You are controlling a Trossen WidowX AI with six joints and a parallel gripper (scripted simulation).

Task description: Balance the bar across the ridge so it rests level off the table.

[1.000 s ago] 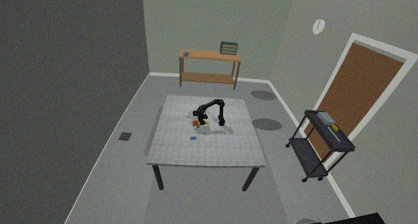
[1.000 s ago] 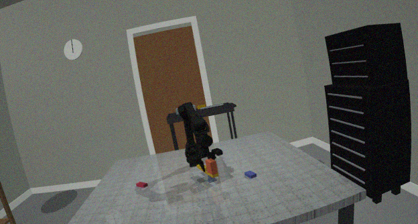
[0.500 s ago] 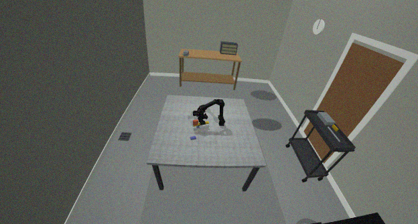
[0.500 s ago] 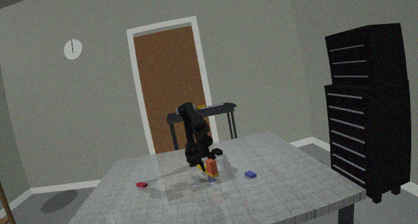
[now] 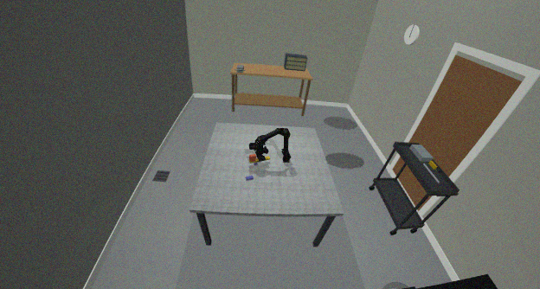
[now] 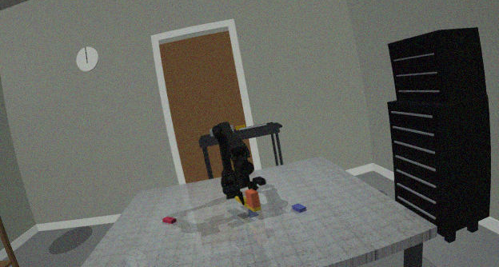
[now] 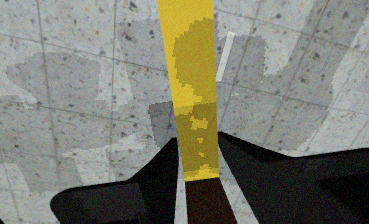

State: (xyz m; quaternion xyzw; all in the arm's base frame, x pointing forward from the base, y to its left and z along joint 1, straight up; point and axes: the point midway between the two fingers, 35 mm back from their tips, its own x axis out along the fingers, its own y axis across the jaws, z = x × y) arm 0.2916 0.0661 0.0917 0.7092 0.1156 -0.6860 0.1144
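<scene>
The bar [image 7: 194, 90] is a long yellow strip that runs away from the wrist camera over the table, with a dark brown stretch [image 7: 207, 202] at its near end. My gripper [image 7: 197, 139] stands astride it with a finger on each side, open just a little wider than the bar. A small grey block [image 7: 162, 122], which looks like the ridge, shows beneath the bar's left edge. In the exterior view the gripper [image 6: 244, 193] is low over the table, with an orange piece [image 6: 252, 198], yellow [image 6: 256, 208] and a grey-blue piece [image 6: 252, 213] beneath it. Whether the bar touches the table is hidden.
A small blue block [image 6: 298, 208] lies to the right of the arm and a small red block [image 6: 169, 220] to the left. The arm's base [image 5: 286, 157] stands near the table's middle.
</scene>
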